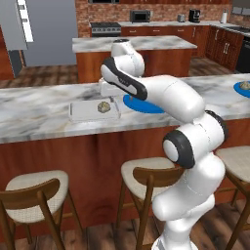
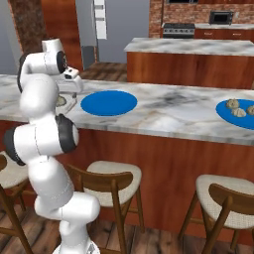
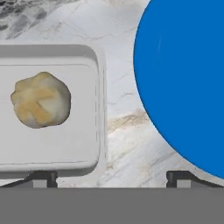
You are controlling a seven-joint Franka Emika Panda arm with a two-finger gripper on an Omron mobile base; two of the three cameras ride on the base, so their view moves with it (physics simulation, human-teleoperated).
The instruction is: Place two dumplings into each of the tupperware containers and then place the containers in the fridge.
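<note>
Marble counter (image 3: 127,144) glossy, plastic container (image 3: 83,144) matt, dumpling (image 3: 40,99) wrinkled

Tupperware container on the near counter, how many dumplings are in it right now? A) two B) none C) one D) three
C: the hand view shows a single dumpling lying in the tupperware container, beside the near blue plate; the left base view shows the same one piece in the tray, with the open gripper above it.

Even, bright rendered light throughout, soft-edged and slightly blurry, with faint shadows and no glare.
</note>
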